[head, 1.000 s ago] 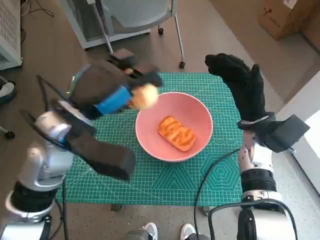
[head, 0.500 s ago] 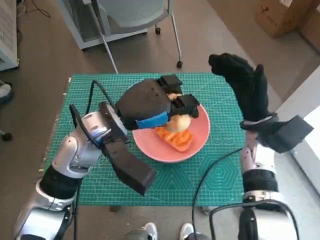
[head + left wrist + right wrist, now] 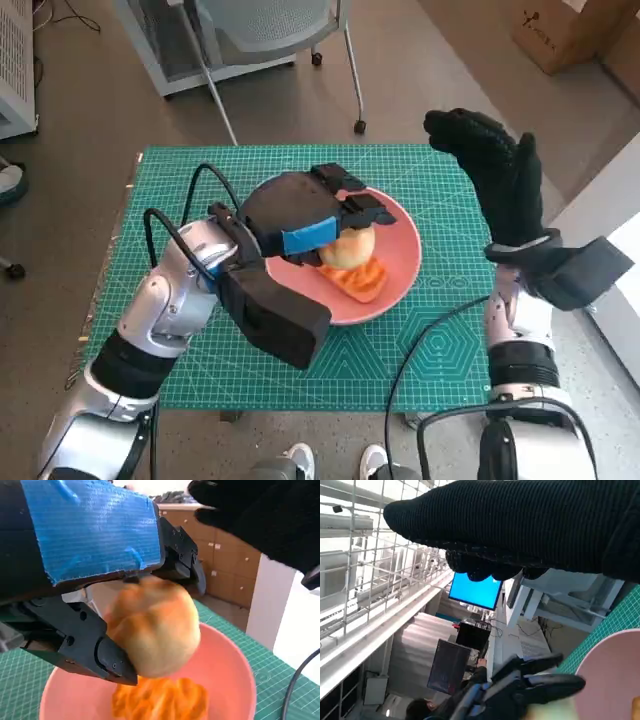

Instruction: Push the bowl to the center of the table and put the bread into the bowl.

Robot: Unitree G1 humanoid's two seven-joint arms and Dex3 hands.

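A pink bowl (image 3: 400, 262) sits near the middle of the green mat, and an orange glazed pastry (image 3: 362, 279) lies inside it. My left hand (image 3: 300, 215) hovers over the bowl and grips a round pale bread roll (image 3: 349, 247) just above the pastry. In the left wrist view the roll (image 3: 155, 625) sits between the black fingers (image 3: 90, 645) above the pastry (image 3: 160, 700) and the bowl (image 3: 225, 665). My right hand (image 3: 495, 175) is raised off the bowl's right side, fingers spread, holding nothing. The right wrist view shows the glove (image 3: 520, 525) and the bowl's rim (image 3: 615, 675).
The green cutting mat (image 3: 430, 350) covers the small table. A wheeled chair (image 3: 270, 40) stands behind the table's far edge. Cardboard boxes (image 3: 575, 30) sit at the far right. A person's shoes (image 3: 330, 465) show at the near edge. Black cables (image 3: 420, 350) run by both arms.
My left hand carried the roll from left of the bowl to over it and lowered it close to the pastry. The right hand stayed raised.
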